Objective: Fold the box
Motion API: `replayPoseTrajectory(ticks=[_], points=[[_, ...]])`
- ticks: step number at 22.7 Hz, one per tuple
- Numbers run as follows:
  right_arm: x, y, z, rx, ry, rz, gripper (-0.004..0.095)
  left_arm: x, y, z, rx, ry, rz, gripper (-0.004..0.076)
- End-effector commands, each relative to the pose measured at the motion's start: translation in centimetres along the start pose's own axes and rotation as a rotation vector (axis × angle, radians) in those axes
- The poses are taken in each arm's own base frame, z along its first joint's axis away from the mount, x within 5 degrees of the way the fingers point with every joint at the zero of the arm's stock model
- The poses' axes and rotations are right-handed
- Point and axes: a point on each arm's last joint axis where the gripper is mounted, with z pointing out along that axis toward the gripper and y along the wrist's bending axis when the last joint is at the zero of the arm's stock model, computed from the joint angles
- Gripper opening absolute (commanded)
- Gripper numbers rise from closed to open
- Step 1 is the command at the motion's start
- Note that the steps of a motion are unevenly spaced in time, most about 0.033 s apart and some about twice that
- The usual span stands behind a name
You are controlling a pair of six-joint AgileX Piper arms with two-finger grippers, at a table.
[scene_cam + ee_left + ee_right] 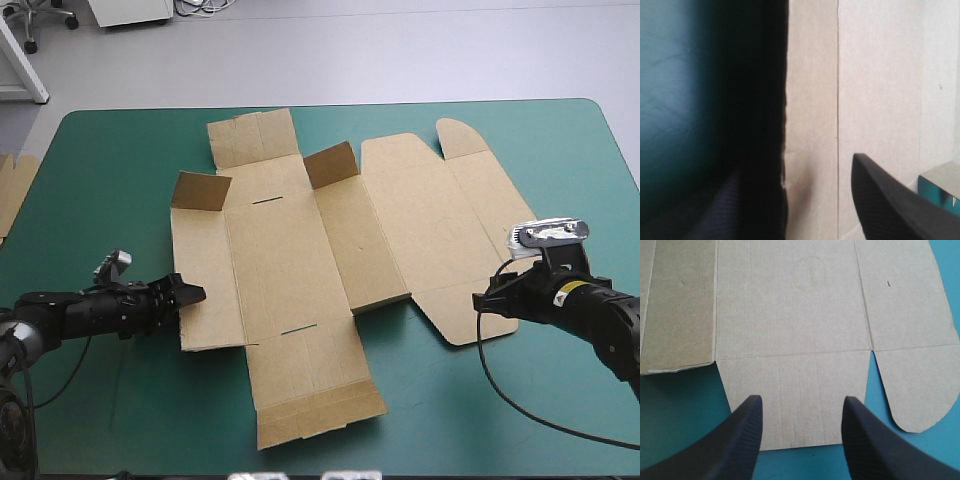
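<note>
Box: your brown box [300, 280] lies as an open sheet in the middle of the teal-green cover [110, 150], nearly all of it flat.
Flaps: you see two small flaps standing up, one at the sheet's far left corner [200, 190], the other farther in, near the far edge [330, 165].
Left gripper: your left gripper [192, 294] sits low at the box's left edge. In its wrist view the black fingers stand apart with that edge running between them, one finger [890, 205] over the board and the other in shadow on the cover side.
Right gripper: your right gripper [482, 300] is at the box's near right flap. Its fingers [747, 440] are spread, with their tips over that flap's edge.
Table's left edge: you can see a piece of more board [15, 185] there, apart from the box.
</note>
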Motion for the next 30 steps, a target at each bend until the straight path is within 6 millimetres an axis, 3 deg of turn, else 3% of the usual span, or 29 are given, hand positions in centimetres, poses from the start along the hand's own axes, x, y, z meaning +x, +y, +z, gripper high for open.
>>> replayPoseTrajectory(ticks=[1, 6, 8, 10, 12, 14, 21, 30], points=[[-1.2, 0.0, -1.0, -0.002, -0.085, -0.004, 0.0470, -0.2, -1.2, 1.0, 0.074, 0.033, 0.014, 0.0426], [-1.1, 0.1, -1.0, -0.010, -0.076, 0.004, 0.0469, -0.5, -1.7, 1.6, 0.106, 0.021, 0.031, 0.0408], [-1.1, 0.1, -1.0, -0.010, -0.076, 0.004, 0.0468, -0.5, -1.7, 1.6, 0.107, 0.022, 0.039, 0.0356], [-1.1, 0.1, -1.0, -0.011, -0.075, 0.005, 0.0469, -0.5, -1.7, 1.6, 0.111, 0.017, 0.041, 0.0245], [-1.1, 0.1, -1.0, -0.012, -0.075, 0.006, 0.0468, -0.8, -1.8, 1.6, 0.124, -0.014, 0.051, 0.0072], [-1.1, 0.1, -1.0, -0.012, -0.073, 0.006, 0.0464, -1.0, -2.0, 1.5, 0.139, -0.036, 0.068, -0.0009], [-1.0, 0.1, -1.0, -0.011, -0.070, 0.005, 0.0458, -1.2, -2.0, 1.4, 0.099, 0.002, 0.163, -0.0011], [-1.0, 0.0, -1.0, -0.007, -0.070, 0.001, 0.0445, -3.5, -3.8, 0.0, 0.073, 0.025, 0.389, -0.0011]])
